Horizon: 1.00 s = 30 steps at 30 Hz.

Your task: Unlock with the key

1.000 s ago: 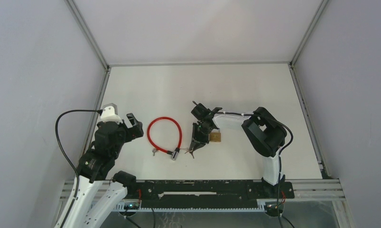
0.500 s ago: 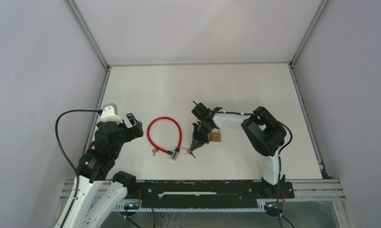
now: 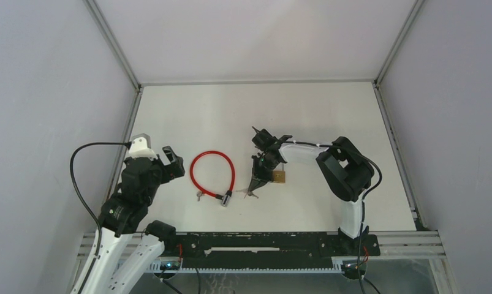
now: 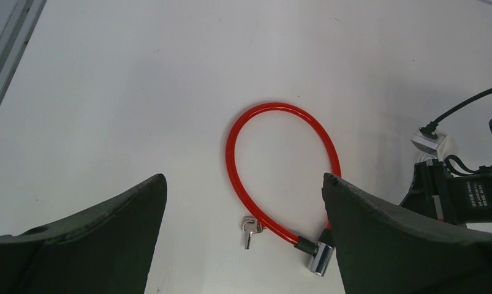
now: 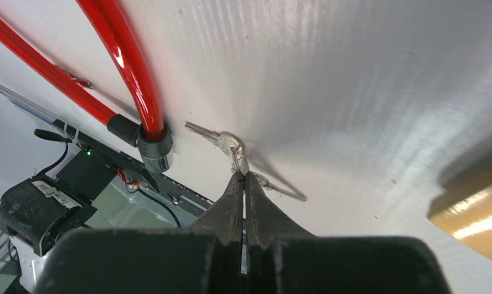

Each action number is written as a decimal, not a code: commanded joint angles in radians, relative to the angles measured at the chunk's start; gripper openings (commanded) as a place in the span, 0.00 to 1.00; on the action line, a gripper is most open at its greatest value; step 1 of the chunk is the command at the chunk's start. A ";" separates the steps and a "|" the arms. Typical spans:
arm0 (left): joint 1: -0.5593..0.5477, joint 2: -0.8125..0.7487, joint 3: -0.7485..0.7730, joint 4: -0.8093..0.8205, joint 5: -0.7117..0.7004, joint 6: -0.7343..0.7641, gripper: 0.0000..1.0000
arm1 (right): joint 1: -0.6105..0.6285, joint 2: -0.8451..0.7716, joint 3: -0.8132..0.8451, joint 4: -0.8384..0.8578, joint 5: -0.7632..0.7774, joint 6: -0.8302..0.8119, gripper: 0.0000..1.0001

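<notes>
Two tools differed — left tool (image 4: 244,184) gaped open, right tool (image 5: 243,177) pinched shut on the key (image 5: 225,141) — so a slow, level lift off the desk (image 5: 353,73) seemed wisest.

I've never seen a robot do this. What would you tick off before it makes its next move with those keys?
1. Right gripper shut on the keys: ok, the ring wire runs in between the closed tips.
2. Grip firm enough to lift: cannot tell, the keys look to lie on the table.
3. Padlock within reach: ok, it lies just beside the right gripper, apart from the keys.
4. Red cable out of the way: ok, its silver end lies beside the keys, not touching them.
5. Left gripper free to help: ok, open and holding nothing.
6. Which lock these keys fit: cannot tell; a spare key lies by the cable.
</notes>
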 commanded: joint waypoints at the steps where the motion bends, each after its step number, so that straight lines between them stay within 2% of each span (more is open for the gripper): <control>1: -0.007 -0.016 -0.020 0.035 0.020 0.016 1.00 | -0.039 -0.112 -0.030 0.008 -0.030 -0.050 0.00; 14: -0.007 -0.037 -0.023 0.041 0.016 0.011 1.00 | -0.136 -0.268 -0.136 0.041 -0.131 -0.063 0.00; 22: -0.007 -0.051 -0.013 0.043 -0.013 -0.043 1.00 | -0.167 -0.358 -0.163 0.092 -0.191 -0.004 0.00; 28: -0.006 -0.042 0.039 0.042 0.027 -0.139 1.00 | -0.183 -0.412 -0.163 0.131 -0.223 0.069 0.00; 30: -0.007 -0.031 0.065 0.056 0.082 -0.156 1.00 | -0.190 -0.437 -0.163 0.157 -0.234 0.107 0.00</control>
